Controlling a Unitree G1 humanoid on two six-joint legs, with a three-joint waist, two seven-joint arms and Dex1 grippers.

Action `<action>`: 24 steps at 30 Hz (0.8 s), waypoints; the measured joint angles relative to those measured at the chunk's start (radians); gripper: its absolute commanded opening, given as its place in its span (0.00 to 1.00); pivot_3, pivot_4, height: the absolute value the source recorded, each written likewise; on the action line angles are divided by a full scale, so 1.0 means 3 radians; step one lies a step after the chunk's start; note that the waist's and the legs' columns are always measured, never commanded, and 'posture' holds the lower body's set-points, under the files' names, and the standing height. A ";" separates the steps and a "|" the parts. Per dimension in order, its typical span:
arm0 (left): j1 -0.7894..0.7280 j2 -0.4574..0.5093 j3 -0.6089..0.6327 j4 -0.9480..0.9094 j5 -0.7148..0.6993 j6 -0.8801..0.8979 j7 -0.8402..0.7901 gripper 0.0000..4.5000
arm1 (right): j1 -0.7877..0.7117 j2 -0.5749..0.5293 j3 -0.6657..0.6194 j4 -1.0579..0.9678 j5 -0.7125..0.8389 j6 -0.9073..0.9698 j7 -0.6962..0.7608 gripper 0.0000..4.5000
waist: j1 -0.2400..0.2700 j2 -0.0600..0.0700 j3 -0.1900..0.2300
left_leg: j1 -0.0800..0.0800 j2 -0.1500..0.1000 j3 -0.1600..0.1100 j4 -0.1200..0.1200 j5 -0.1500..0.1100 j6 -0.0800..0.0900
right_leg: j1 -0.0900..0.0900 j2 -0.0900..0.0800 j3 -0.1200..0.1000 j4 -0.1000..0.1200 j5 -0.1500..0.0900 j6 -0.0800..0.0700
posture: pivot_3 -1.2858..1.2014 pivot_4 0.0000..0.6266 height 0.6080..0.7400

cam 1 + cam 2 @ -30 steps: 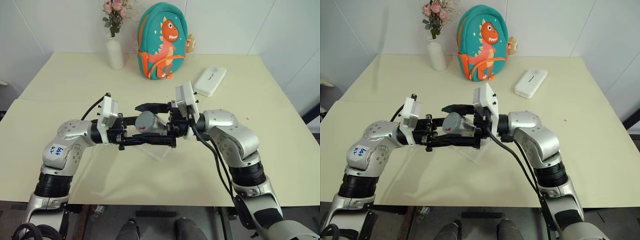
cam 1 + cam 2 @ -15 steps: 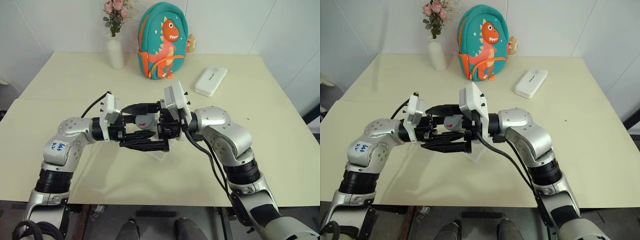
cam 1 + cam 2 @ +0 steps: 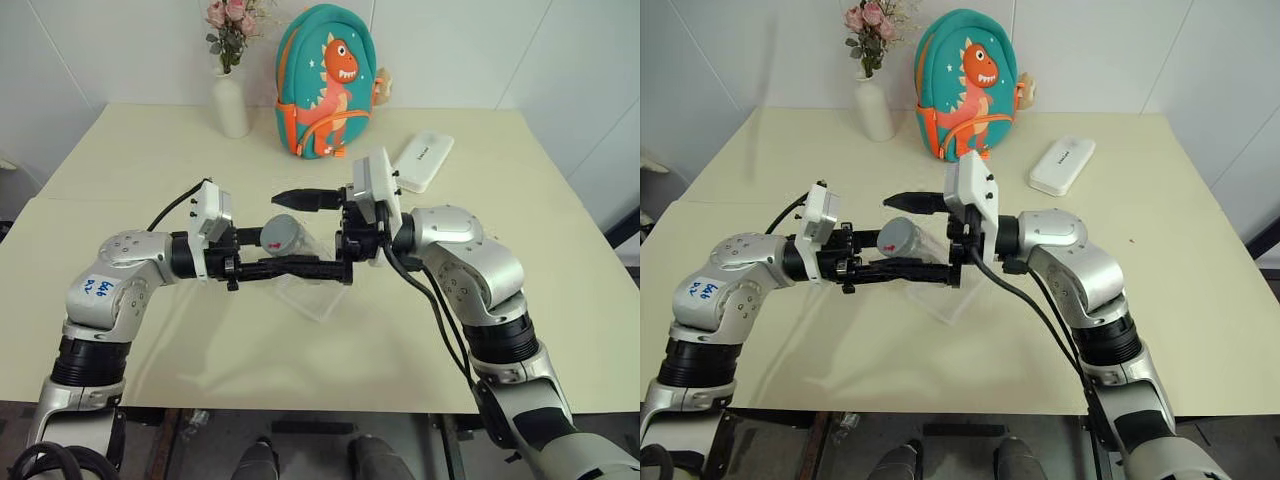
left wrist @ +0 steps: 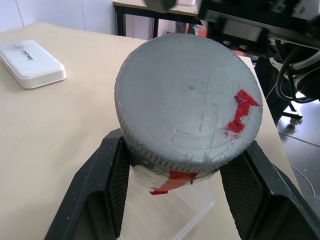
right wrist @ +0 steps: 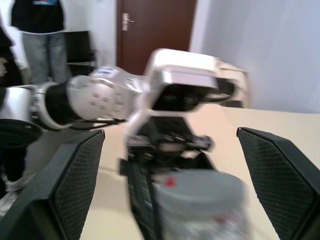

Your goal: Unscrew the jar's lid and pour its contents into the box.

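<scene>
Left eye view: the left end effector (image 3: 262, 262) pinches the jar (image 3: 283, 238), held roughly upright above the box (image 3: 312, 297), lid (image 4: 189, 102) facing up; the right end effector's fingers stand spread wide around the lid, apparently not yet touching it.

Jar (image 3: 283, 237) above box (image 3: 312, 296); vase (image 3: 230, 105) left of backpack (image 3: 323, 82), behind.
</scene>
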 measured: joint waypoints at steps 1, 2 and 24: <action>0.0001 0.0007 0.0016 -0.0021 -0.0013 0.0016 0.0003 0.53 | 0.0000 -0.0010 0.0000 0.0042 -0.0031 -0.0021 -0.0026 0.99 | -0.0001 0.0000 0.0000 | 0.0000 0.0000 0.0000 0.0000 0.0000 0.0000 | 0.0000 0.0000 0.0000 0.0000 0.0000 0.0000 | 0.52 0.24 1.00; 0.0003 0.0014 0.0022 -0.0032 -0.0023 0.0029 0.0005 0.53 | 0.0000 -0.0022 0.0001 0.0080 -0.0074 -0.0048 -0.0051 0.99 | -0.0001 0.0000 0.0000 | 0.0001 0.0000 0.0000 0.0000 0.0000 0.0000 | 0.0000 0.0000 0.0000 0.0001 0.0000 0.0000 | 0.52 0.24 1.00; 0.0152 0.0101 0.0212 -0.0169 -0.0088 0.0155 0.0104 0.53 | -0.0083 -0.0299 0.0001 0.0507 -0.0358 -0.0443 0.0050 0.99 | -0.0002 0.0001 0.0003 | 0.0000 0.0000 0.0000 0.0000 0.0000 0.0000 | 0.0000 0.0000 0.0001 0.0000 0.0000 0.0000 | 0.52 0.24 1.00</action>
